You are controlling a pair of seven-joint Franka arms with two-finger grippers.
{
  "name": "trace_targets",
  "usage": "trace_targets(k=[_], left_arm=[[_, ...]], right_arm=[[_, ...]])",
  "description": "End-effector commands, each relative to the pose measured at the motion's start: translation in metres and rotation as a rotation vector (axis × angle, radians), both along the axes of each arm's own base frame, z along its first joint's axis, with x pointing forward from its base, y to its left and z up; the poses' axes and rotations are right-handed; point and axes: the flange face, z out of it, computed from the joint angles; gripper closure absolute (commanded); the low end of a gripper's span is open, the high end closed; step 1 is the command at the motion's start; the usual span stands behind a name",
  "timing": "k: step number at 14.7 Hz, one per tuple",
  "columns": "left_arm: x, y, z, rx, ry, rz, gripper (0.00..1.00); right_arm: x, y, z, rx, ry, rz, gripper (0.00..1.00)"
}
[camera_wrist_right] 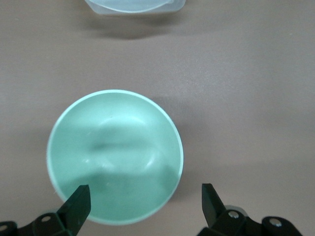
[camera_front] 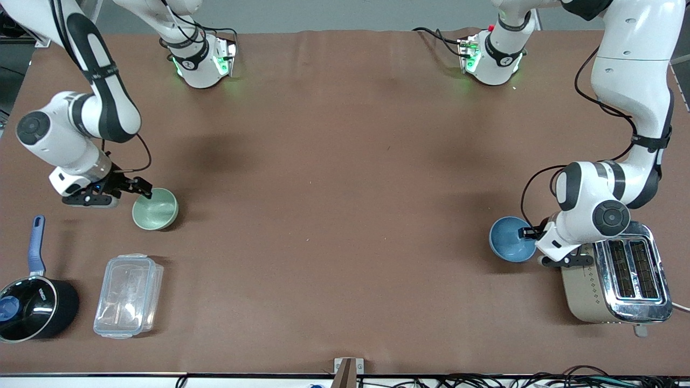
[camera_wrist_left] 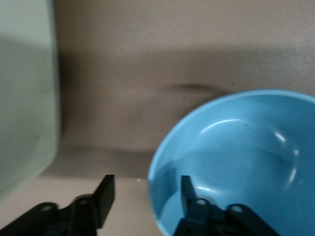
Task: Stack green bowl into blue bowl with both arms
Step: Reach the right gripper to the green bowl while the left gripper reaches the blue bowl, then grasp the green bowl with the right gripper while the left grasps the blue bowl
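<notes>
The green bowl (camera_front: 155,209) sits upright on the brown table toward the right arm's end. My right gripper (camera_front: 143,188) is open at its rim; in the right wrist view the gripper (camera_wrist_right: 143,199) has one finger over the inside of the green bowl (camera_wrist_right: 115,155) and the other outside it. The blue bowl (camera_front: 511,238) sits toward the left arm's end, beside the toaster. My left gripper (camera_front: 529,233) is open at its rim; in the left wrist view the gripper (camera_wrist_left: 146,194) straddles the rim, one finger inside the blue bowl (camera_wrist_left: 241,157) and one outside.
A silver and beige toaster (camera_front: 620,275) stands right beside the blue bowl, partly under the left arm; its pale side shows in the left wrist view (camera_wrist_left: 24,98). A clear plastic container (camera_front: 128,295) and a black saucepan with a blue handle (camera_front: 32,307) lie nearer the front camera than the green bowl.
</notes>
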Motion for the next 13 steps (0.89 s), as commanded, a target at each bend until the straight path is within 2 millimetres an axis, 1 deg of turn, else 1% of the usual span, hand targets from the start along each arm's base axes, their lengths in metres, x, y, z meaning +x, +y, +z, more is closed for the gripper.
trace_targets(k=[1, 2, 3, 4, 5, 6, 7, 8, 9, 10, 11, 13], left_arm=[[0.003, -0.007, 0.002, -0.027, -0.010, 0.030, 0.88], [0.004, -0.009, 0.004, -0.035, -0.012, 0.035, 0.98], [0.005, -0.011, 0.009, -0.051, -0.017, 0.047, 1.00], [0.014, -0.019, 0.025, -0.077, -0.038, 0.068, 1.00], [0.018, -0.032, 0.036, -0.097, -0.016, 0.086, 1.00], [0.020, -0.040, 0.048, -0.101, 0.011, 0.089, 1.00], [0.022, -0.051, 0.070, -0.111, 0.015, 0.096, 1.00], [0.022, -0.069, 0.083, -0.120, 0.031, 0.101, 1.00], [0.024, -0.087, 0.102, -0.128, 0.044, 0.123, 1.00], [0.022, -0.098, 0.110, -0.128, 0.067, 0.146, 1.00], [0.018, -0.116, 0.115, -0.134, 0.082, 0.163, 1.00], [0.007, -0.164, 0.121, -0.154, 0.101, 0.210, 1.00]], right_arm=[[-0.001, -0.003, -0.029, -0.010, -0.016, 0.011, 0.12], [-0.002, -0.002, -0.033, -0.009, -0.010, 0.011, 0.30], [-0.002, -0.002, -0.034, -0.009, -0.007, 0.011, 0.59], [-0.003, -0.002, -0.038, -0.008, -0.004, 0.011, 0.69], [-0.004, -0.004, -0.045, -0.007, 0.005, 0.005, 0.76], [-0.005, -0.009, -0.047, -0.009, -0.003, -0.002, 0.84], [-0.006, -0.009, -0.047, -0.008, -0.001, -0.004, 0.94], [-0.007, -0.009, -0.048, -0.006, 0.007, -0.004, 0.97], [-0.007, -0.009, -0.047, -0.005, 0.010, -0.004, 0.97], [-0.006, -0.007, -0.041, -0.003, 0.016, -0.013, 0.97], [-0.005, -0.006, -0.028, 0.002, 0.035, -0.013, 0.97], [0.003, 0.001, 0.007, 0.012, 0.074, -0.024, 0.97]])
